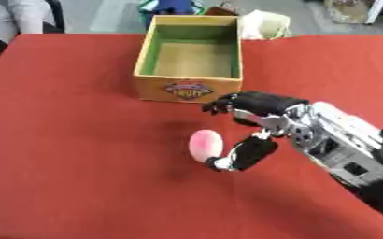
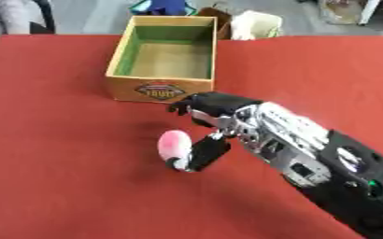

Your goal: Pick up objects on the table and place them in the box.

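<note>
A pink egg-shaped object (image 1: 204,144) lies on the red table (image 1: 64,177), a little in front of the box. The box (image 1: 187,89) is of yellow cardboard with a green inside, stands at the far middle and looks empty. My right hand (image 1: 268,115) comes in from the lower right and sits just right of the pink object. Its thumb (image 1: 248,154) reaches down beside the object and touches its right side. Its fingers (image 1: 221,104) bend forward above the object, toward the box's front wall, and are not closed round it. The left hand shows in no view.
Behind the table's far edge lie a white bag-like thing (image 1: 265,24) and some blue and green items (image 1: 172,6). A person's sleeve (image 1: 5,18) shows at the far left corner. Red cloth stretches wide to the left and in front.
</note>
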